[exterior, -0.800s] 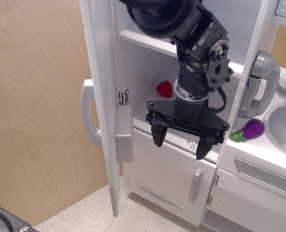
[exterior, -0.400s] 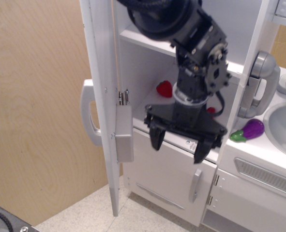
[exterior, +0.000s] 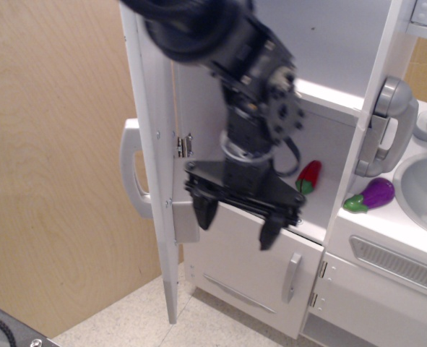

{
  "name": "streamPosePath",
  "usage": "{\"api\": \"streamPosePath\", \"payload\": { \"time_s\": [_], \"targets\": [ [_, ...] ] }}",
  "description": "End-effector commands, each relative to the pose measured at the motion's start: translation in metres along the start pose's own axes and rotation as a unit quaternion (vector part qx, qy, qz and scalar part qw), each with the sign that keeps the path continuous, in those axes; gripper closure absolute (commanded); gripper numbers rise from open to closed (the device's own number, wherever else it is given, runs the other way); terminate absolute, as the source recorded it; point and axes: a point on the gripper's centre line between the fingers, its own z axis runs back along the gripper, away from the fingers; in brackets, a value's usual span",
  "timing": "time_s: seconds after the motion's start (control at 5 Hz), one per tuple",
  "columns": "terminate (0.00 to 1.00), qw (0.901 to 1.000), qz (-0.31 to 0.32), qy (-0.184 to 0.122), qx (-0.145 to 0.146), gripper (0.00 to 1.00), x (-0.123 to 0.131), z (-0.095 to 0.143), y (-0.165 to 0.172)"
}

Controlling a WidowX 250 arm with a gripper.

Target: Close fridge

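Observation:
The tall white toy fridge point(exterior: 343, 43) stands open. Its big door point(exterior: 152, 144) is swung out to the left and seen edge-on, with its handle point(exterior: 131, 170) sticking out on the far side and a grey panel point(exterior: 186, 220) on the near side. My black gripper point(exterior: 236, 225) hangs open and empty in front of the fridge opening, just right of the door's inner face. Its left finger is close to the door. A red toy pepper point(exterior: 308, 177) lies on the inside shelf point(exterior: 325, 97).
The small lower door point(exterior: 249, 267) with a short grey handle point(exterior: 291, 277) is shut below the gripper. A purple toy eggplant point(exterior: 372, 195) lies on the counter by the sink point(exterior: 423, 191). A grey toy phone point(exterior: 386, 126) hangs on the fridge's right post. A plywood wall point(exterior: 50, 159) is behind the door.
My gripper has moved left toward the open door and slightly down. It now covers the red strawberry seen earlier and uncovers the red pepper. The door has not visibly moved.

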Motion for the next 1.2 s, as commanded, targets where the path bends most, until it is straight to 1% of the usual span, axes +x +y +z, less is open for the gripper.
{"api": "streamPosePath", "payload": {
  "time_s": [0.0, 0.2, 0.4, 0.6, 0.8, 1.0],
  "targets": [
    [0.00, 0.9990, -0.029, -0.029, -0.016, 0.00, -0.018, 0.026, 0.031],
    [0.00, 0.9983, -0.040, -0.031, -0.028, 0.00, -0.025, 0.035, 0.049],
    [0.00, 0.9981, -0.048, -0.029, -0.023, 0.00, -0.026, 0.048, 0.068],
    [0.00, 0.9969, -0.065, -0.042, -0.012, 0.00, -0.023, 0.073, 0.082],
    [0.00, 0.9957, -0.082, -0.042, -0.011, 0.00, -0.017, 0.104, 0.092],
    [0.00, 0.9922, -0.112, -0.053, -0.012, 0.00, -0.012, 0.131, 0.102]
  ]
}}
